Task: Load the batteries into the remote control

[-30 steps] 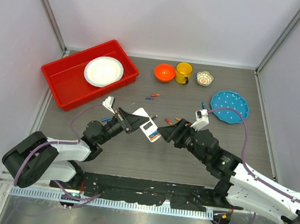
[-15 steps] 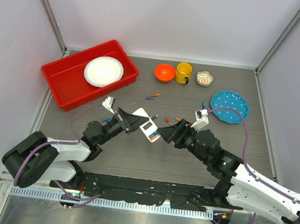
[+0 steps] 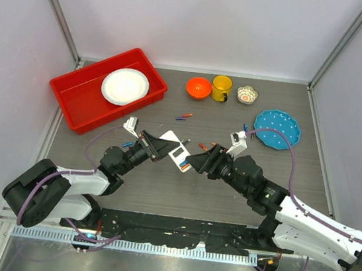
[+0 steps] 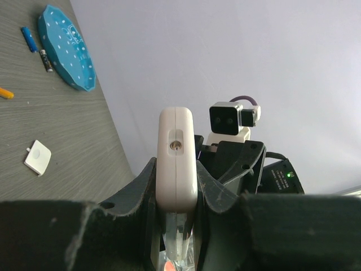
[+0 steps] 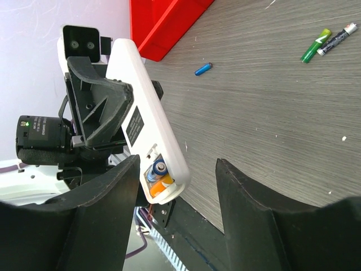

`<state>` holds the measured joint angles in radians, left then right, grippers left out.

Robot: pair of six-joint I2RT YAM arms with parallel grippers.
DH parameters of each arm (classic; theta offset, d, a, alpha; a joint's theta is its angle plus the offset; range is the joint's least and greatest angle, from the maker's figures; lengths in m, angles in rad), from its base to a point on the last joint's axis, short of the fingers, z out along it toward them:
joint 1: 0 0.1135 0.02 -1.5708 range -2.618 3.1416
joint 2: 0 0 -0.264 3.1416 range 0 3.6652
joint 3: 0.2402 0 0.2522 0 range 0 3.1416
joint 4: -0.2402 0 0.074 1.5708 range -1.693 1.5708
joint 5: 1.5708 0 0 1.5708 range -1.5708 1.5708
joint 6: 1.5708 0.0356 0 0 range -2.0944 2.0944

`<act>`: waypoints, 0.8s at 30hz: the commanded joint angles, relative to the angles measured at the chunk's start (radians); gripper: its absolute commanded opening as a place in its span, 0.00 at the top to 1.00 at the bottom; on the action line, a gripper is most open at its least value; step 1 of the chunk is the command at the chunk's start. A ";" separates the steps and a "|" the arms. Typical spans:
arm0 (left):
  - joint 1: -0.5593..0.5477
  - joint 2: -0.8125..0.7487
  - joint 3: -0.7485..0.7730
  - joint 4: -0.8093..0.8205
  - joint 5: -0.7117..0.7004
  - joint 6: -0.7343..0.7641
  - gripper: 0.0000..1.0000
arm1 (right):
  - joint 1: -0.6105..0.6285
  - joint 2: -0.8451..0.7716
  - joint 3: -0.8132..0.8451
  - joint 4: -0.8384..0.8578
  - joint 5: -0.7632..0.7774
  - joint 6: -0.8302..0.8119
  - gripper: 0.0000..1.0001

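Note:
My left gripper is shut on the white remote control and holds it above the table, its far end jutting past the fingers. In the right wrist view the remote control shows its open compartment with a blue battery and an orange battery inside. My right gripper is open, its fingers on either side of that end without touching it. Loose batteries lie on the table.
A small white cover piece lies on the table. At the back stand a red tray with a white plate, an orange bowl, a yellow mug, a small patterned bowl and a blue plate.
My right gripper has crept a little to the left, closer around the remote's end, and its jaws have narrowed slightly. The left arm and the remote stay put.

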<state>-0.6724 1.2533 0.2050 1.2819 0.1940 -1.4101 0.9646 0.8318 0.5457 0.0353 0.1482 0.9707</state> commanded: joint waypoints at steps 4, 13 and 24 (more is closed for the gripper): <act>-0.001 -0.022 0.007 0.264 -0.004 -0.003 1.00 | -0.010 -0.026 0.000 0.072 0.007 -0.001 0.39; -0.001 -0.026 0.013 0.264 -0.002 -0.004 1.00 | -0.010 -0.002 -0.010 0.081 -0.018 0.000 0.46; -0.001 -0.029 0.014 0.264 -0.002 -0.004 1.00 | -0.012 0.030 -0.004 0.095 -0.038 -0.001 0.58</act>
<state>-0.6724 1.2514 0.2050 1.2804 0.1940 -1.4097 0.9535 0.8555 0.5385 0.0860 0.1204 0.9722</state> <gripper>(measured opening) 0.257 0.438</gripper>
